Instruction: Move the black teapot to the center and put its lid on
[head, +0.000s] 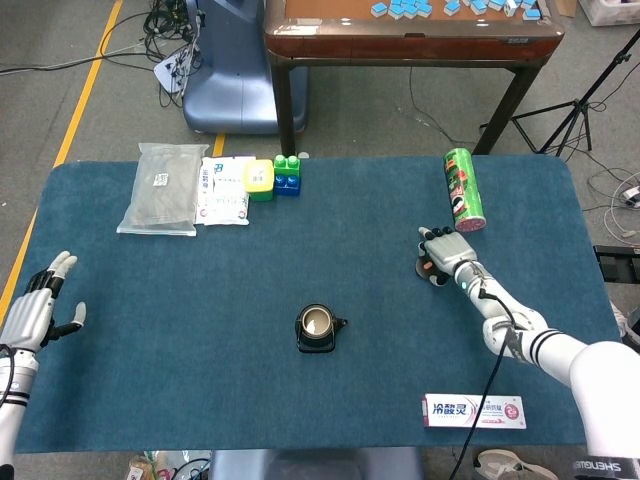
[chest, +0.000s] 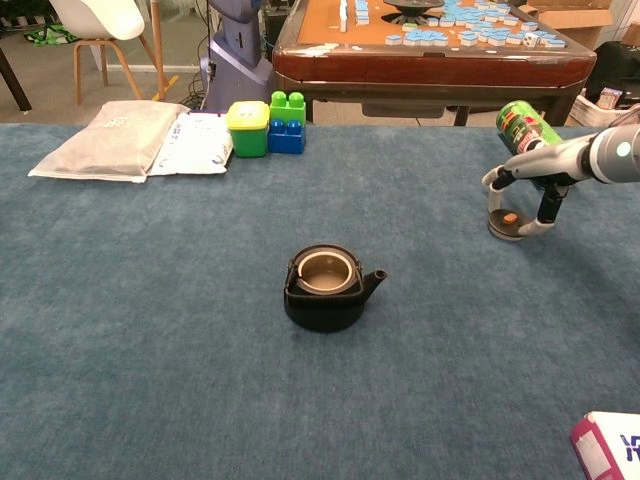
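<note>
black teapot (chest: 324, 289): lidless, mid-worktop (head: 330, 410) | lid (chest: 510, 222): at right, near green can (head: 463, 189) | right hand (head: 444, 253): fingers curled down around lid | left hand (head: 38, 308): empty, fingers apart, left edge

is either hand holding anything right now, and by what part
The right hand has its fingers around the rim of the teapot lid, which sits on the table. The left hand holds nothing, fingers spread.
</note>
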